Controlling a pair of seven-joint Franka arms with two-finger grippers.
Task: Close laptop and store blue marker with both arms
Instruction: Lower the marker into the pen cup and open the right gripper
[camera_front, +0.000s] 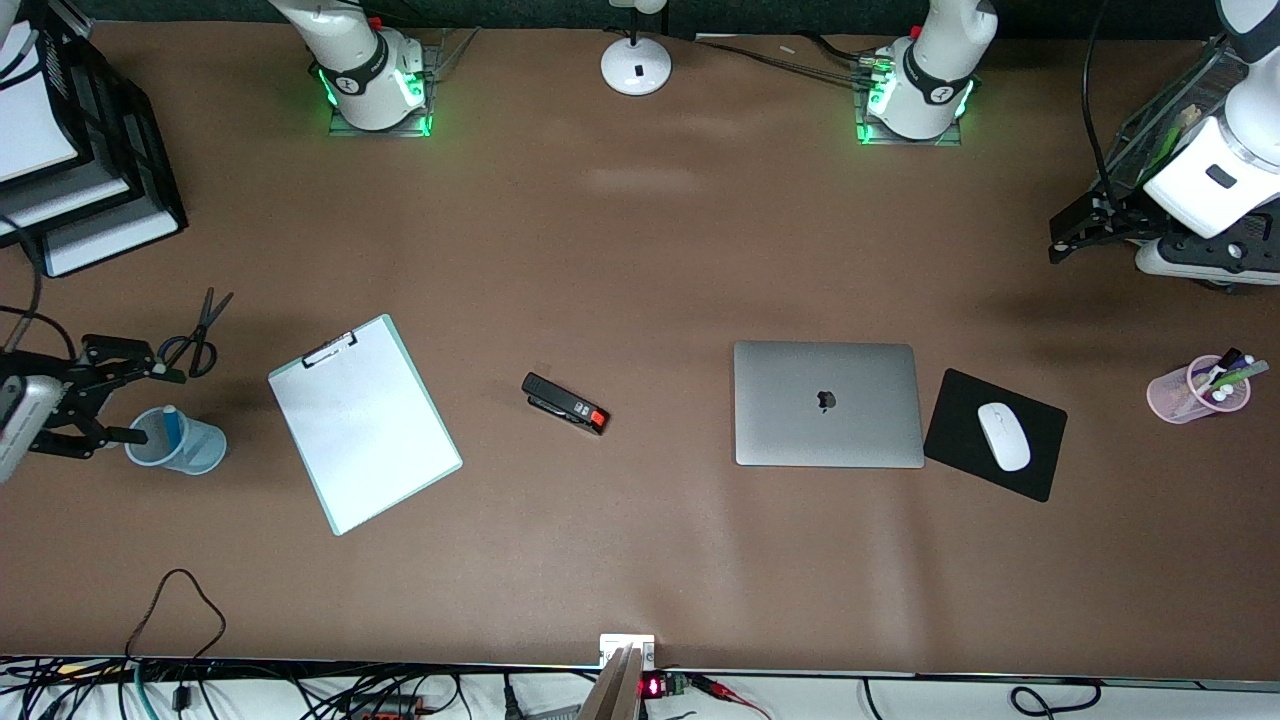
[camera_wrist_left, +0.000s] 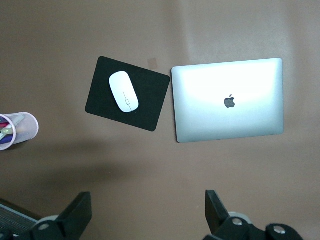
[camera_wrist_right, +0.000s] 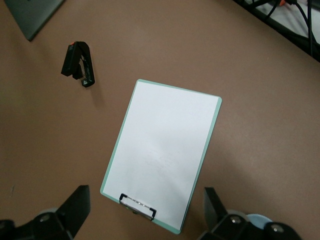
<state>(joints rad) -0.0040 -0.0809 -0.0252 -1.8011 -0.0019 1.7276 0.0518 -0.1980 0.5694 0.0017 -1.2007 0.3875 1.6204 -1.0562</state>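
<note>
Even overhead light, sharp frames; glare whitens the laptop (camera_wrist_left: 227, 100) lid in the left wrist view.

Brown matte tabletop (camera_front: 640, 250) fills the scene, lit from above with soft pale reflections near its middle. A white lamp base (camera_front: 636, 66) stands at its upper edge. Tangled black cables (camera_front: 250, 690) run along the white lower border.

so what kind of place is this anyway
Most likely a mock office desk in a robot lab: a closed laptop beside a mouse on its pad, a clipboard and stapler, with two robot arms mounted at the table's edge.
</note>
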